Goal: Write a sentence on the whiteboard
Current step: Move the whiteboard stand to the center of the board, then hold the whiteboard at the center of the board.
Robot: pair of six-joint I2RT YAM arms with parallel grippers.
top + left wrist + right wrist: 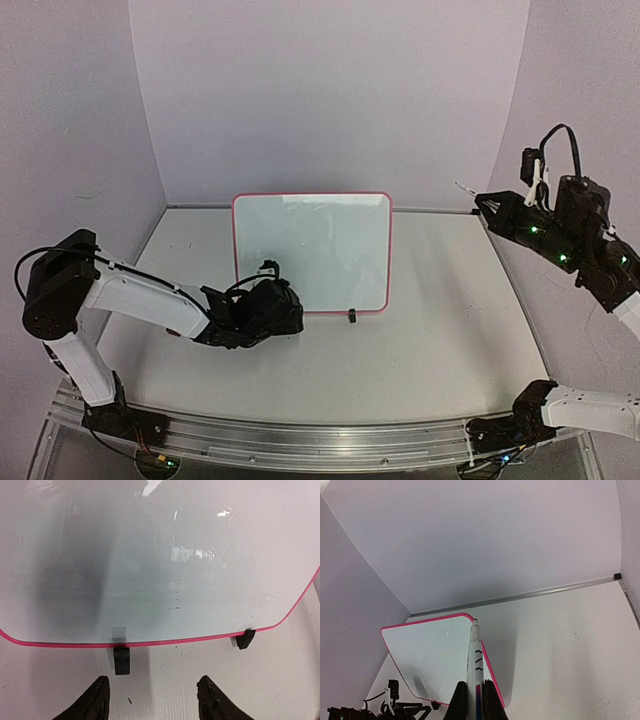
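The whiteboard (320, 250) stands upright on the table with its pink-red border; its surface is blank and no sentence shows on it. It also shows in the left wrist view (150, 555) and the right wrist view (430, 655). My left gripper (272, 308) is open and empty, low at the board's bottom-left edge, with fingertips (102, 685) just short of a black clip (121, 660). My right gripper (490, 205) is raised at the far right, shut on a white marker (475, 655) whose uncapped tip points toward the board's top right corner, well above it.
A second black clip (352, 317) sits on the board's bottom edge to the right. Curved white walls enclose the table on the left, back and right. A metal rail (300, 440) runs along the near edge by the arm bases.
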